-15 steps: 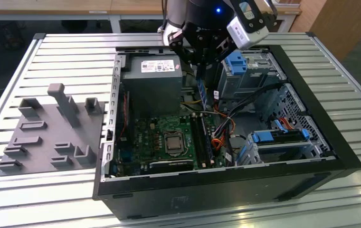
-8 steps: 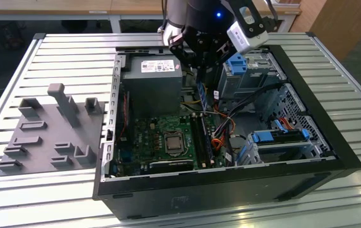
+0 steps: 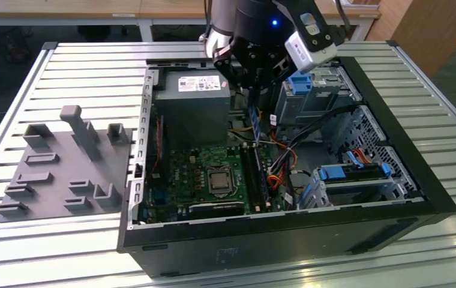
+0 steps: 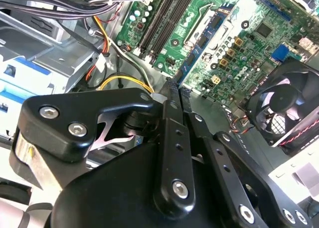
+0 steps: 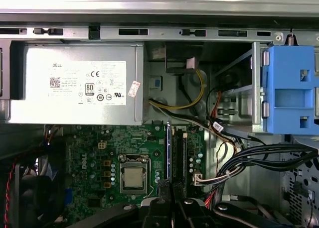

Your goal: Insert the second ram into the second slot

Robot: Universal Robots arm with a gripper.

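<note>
1. Black metal fingers [image 5: 160,190] clamp the thin blue circuit-board ram stick [image 5: 168,148], hiding its upper end.
2. It hangs edge-on above the green motherboard [image 5: 84,138], by its long black slots [image 5: 180,153]; its lower end is hard to make out.

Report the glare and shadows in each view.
Exterior view: glare whitens the slatted table before the case, whose inside is dimmer; the gripper is shut on the second ram. First wrist view: the power supply is evenly bright, the fan corner dark. Second wrist view: the motherboard is well lit, with glints on the gripper's screws.
</note>
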